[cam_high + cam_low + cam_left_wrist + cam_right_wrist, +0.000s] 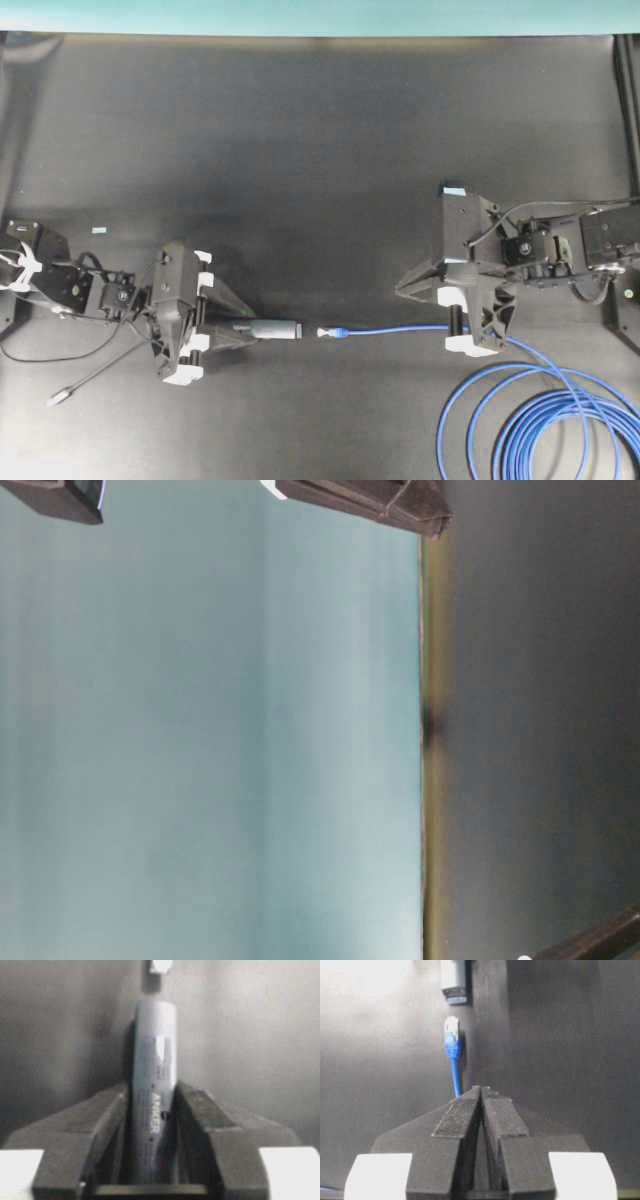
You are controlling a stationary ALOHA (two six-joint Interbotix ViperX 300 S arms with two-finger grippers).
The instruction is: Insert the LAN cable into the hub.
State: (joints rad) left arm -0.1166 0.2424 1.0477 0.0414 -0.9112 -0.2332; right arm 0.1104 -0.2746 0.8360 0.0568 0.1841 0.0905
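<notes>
Hub (pixel 152 1105) pinched lengthwise in left gripper (pixel 152 1125), port end facing LAN cable (pixel 452 1042) plug just short of it; right gripper (pixel 481 1091) pressed together above the cable; risk: the slightly offset plug jams at the port rim

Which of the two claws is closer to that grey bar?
Left. The left gripper has its fingers on both sides of the hub; the right gripper is across the gap, closed empty above the LAN cable.

The grey bar-shaped hub (pixel 272 328) lies level, its end facing the LAN cable (pixel 400 330), whose clear plug sits just apart; blue loops trail behind.
</notes>
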